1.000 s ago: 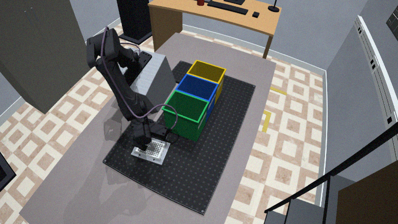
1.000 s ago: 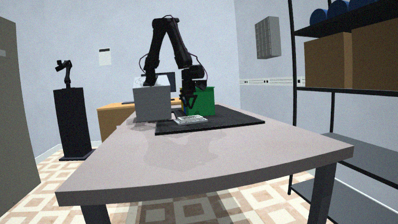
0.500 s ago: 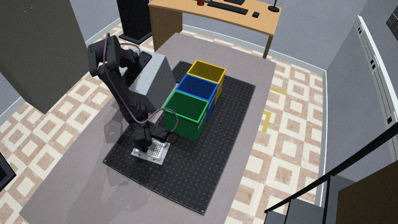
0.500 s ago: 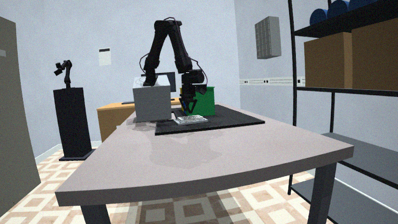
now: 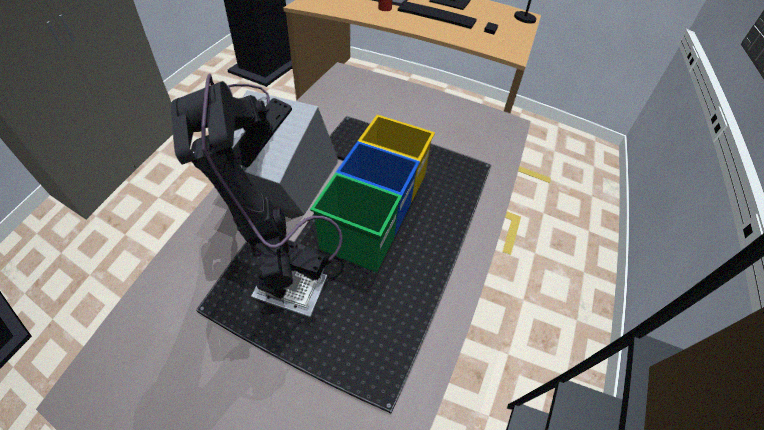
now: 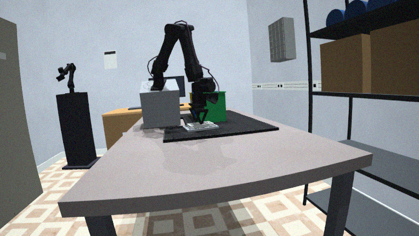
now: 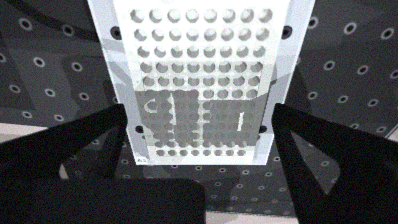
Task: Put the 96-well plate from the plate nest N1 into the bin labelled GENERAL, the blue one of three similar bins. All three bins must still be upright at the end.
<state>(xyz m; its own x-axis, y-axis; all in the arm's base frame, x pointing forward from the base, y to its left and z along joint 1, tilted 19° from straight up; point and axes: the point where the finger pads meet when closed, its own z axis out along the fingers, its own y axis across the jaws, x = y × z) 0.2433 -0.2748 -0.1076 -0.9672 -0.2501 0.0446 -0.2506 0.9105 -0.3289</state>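
Observation:
The white 96-well plate [image 5: 298, 288] lies flat in the plate nest N1 [image 5: 286, 301] at the near left of the black breadboard mat. In the wrist view the plate [image 7: 200, 80] fills the upper middle. My gripper [image 7: 199, 111] is open, low over the plate's near end, with one dark finger on each long side and apart from it. It also shows in the exterior view [image 6: 199, 118], pointing straight down. The blue GENERAL bin [image 5: 380, 168] stands upright in the middle of a row, between the green bin [image 5: 357, 219] and the yellow bin [image 5: 398, 138].
A grey block [image 5: 291, 154] carrying the arm's base stands left of the bins. The green bin is close behind the nest. The arm's purple cable [image 5: 331, 235] loops near the green bin's front. The black mat [image 5: 352, 299] extends right and towards the front.

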